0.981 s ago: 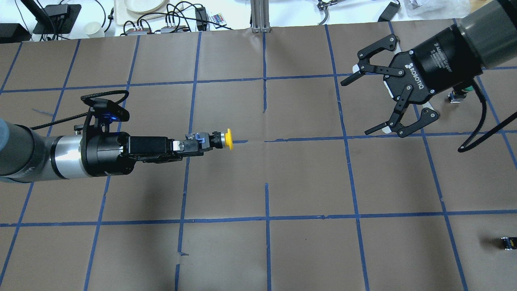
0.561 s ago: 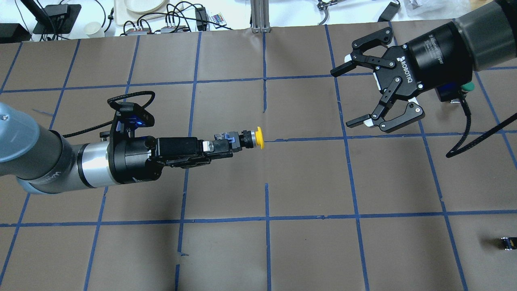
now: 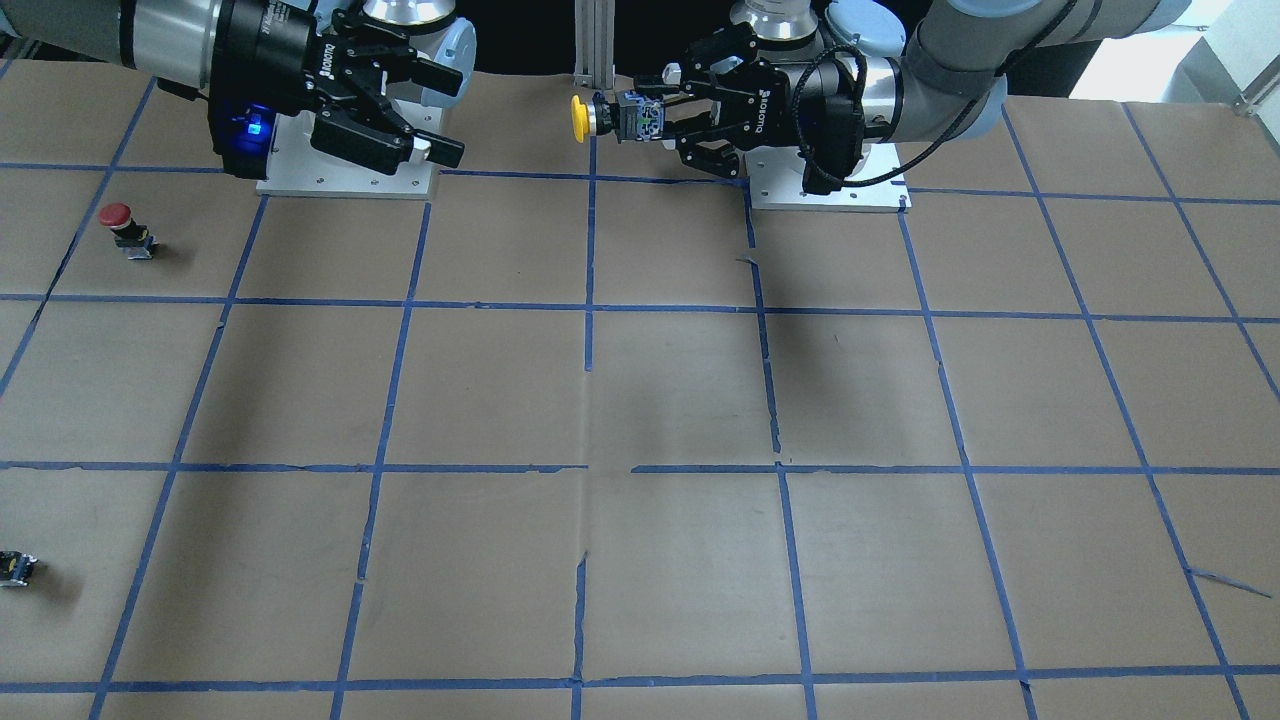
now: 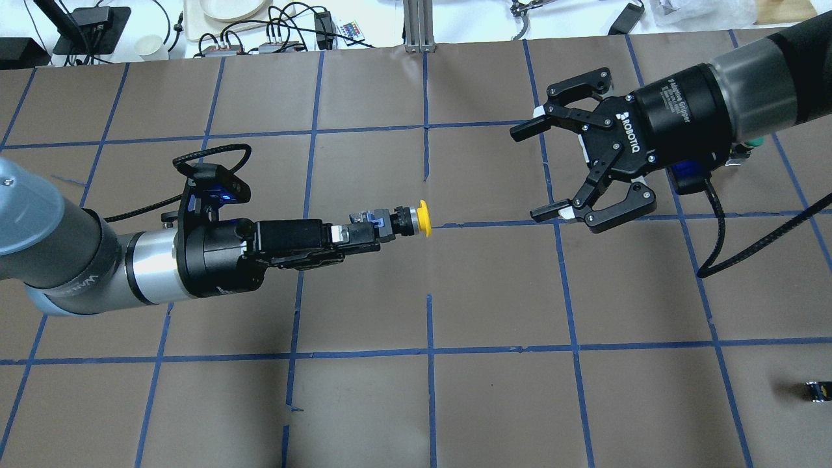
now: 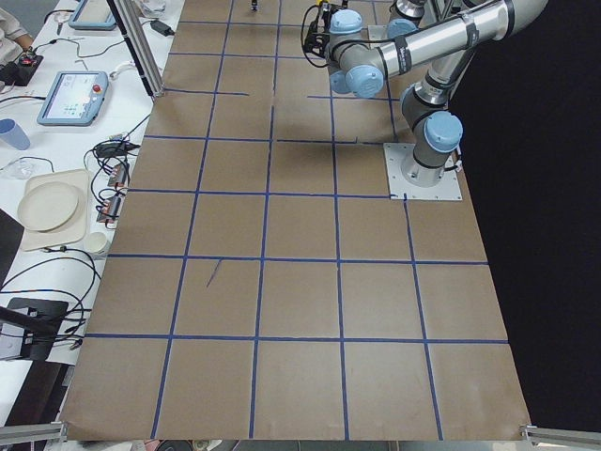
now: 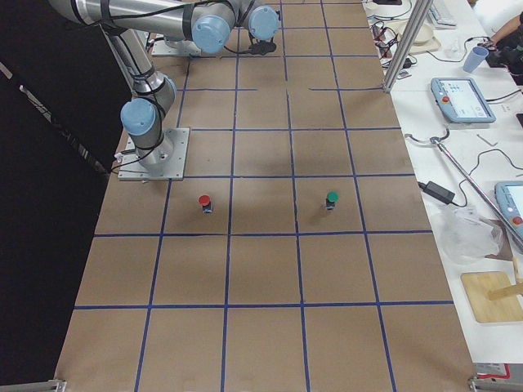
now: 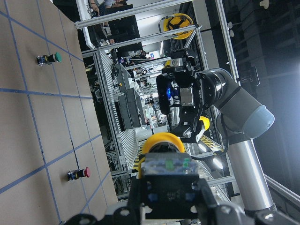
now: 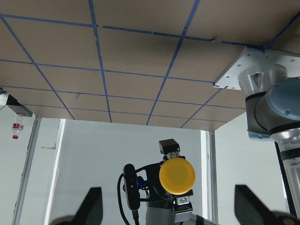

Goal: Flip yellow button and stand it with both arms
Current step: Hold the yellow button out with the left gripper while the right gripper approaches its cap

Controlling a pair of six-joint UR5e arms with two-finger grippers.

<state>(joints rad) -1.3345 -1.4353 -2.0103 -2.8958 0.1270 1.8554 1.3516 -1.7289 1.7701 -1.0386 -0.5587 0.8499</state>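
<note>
I grip the yellow button (image 4: 416,221) by its body in my left end effector (image 4: 377,233), above the bench (image 4: 494,292). Its long axis is horizontal, cap aimed at the wide-open right end effector (image 4: 528,173), well apart. Only the right wrist view shows the cap face-on, roughly centred between its fingers.

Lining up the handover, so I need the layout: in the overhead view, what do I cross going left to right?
left gripper, holding → yellow button → right gripper, open → small black-and-yellow block
</note>
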